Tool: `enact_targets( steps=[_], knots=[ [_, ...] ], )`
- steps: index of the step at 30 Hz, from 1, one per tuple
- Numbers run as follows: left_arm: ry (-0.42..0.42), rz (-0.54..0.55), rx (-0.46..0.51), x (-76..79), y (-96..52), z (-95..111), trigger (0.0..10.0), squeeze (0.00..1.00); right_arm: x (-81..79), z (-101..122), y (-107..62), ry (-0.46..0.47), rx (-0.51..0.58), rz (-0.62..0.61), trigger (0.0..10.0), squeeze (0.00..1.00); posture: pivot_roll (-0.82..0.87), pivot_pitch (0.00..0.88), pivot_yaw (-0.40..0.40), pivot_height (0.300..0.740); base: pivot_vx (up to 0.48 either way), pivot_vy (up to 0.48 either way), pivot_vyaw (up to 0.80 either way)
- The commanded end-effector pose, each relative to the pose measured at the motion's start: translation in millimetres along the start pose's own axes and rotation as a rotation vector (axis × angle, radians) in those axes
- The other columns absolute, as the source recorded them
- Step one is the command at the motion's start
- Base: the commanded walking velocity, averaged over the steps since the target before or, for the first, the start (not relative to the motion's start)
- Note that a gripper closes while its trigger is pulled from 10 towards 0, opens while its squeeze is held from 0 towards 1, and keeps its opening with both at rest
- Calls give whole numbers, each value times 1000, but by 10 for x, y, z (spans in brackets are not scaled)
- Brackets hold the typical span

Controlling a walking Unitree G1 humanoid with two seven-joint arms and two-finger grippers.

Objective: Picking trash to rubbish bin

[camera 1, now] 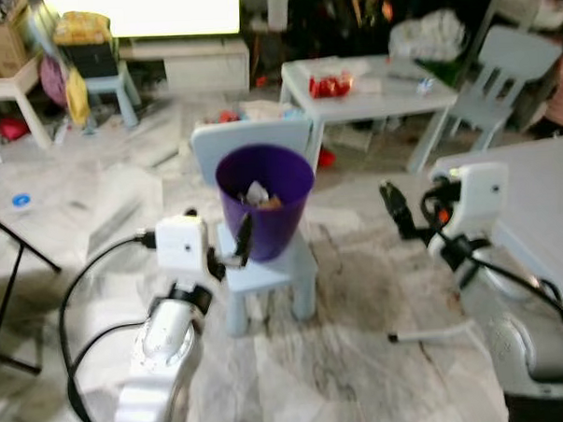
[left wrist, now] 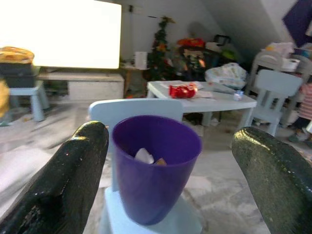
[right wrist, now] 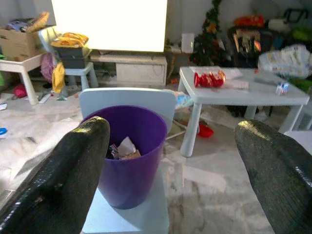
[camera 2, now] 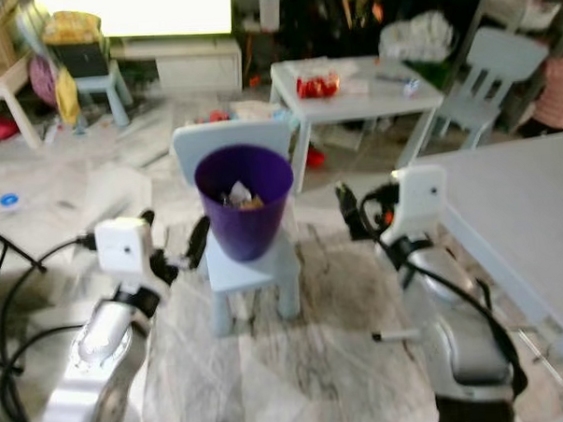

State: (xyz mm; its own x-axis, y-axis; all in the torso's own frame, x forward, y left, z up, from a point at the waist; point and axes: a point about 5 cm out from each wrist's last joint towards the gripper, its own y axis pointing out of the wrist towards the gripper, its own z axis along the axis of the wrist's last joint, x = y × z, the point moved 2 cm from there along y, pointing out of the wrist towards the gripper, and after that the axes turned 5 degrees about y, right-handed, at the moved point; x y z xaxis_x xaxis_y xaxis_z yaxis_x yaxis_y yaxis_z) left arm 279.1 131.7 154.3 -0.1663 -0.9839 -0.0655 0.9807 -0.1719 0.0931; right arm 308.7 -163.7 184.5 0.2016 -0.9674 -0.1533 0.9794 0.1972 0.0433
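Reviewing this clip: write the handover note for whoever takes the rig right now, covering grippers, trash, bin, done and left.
Left gripper: open, holding nothing, beside the purple bin.
Right gripper: open, holding nothing, raised to the bin's right, apart from it.
The bin stands on the small pale blue chair and holds some scraps.
Done: some trash sits in the bin.
Left: a red wrapper lies on the white kids' table behind; more small litter is scattered on the floor near it, too blurred to name.
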Motion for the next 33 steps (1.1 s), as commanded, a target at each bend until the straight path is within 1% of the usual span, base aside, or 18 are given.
enact_targets(
  steps=[1, 14, 25, 29, 33],
  knots=[
    [-14, -29, -1, 82, 7, -2, 10000, 0, 66, 20, -14, -14, 1, -25, 10000, 0, 71, 65, -121, 740, -274, 0, 0],
    [-17, -31, -1, 99, 18, -12, 10000, 0, 74, 18, -6, -17, -3, -19, 10000, 0, 67, 62, -130, 740, -275, 0, 0],
    [-13, 3, 5, 47, 55, -11, 10000, 0, 68, 33, 24, -12, 4, -19, 10000, 0, 49, 68, -121, 740, 0, 0, 0],
    [-24, 12, 6, 44, 67, -15, 10000, 0, 68, 24, 29, -10, 3, -21, 10000, 0, 46, 68, -121, 740, 0, 0, 0],
    [-47, 23, 5, 49, 94, -19, 10000, 0, 45, 21, 43, -3, 4, -12, 10000, 0, 29, 70, -121, 740, 0, 0, -770]
  ],
)
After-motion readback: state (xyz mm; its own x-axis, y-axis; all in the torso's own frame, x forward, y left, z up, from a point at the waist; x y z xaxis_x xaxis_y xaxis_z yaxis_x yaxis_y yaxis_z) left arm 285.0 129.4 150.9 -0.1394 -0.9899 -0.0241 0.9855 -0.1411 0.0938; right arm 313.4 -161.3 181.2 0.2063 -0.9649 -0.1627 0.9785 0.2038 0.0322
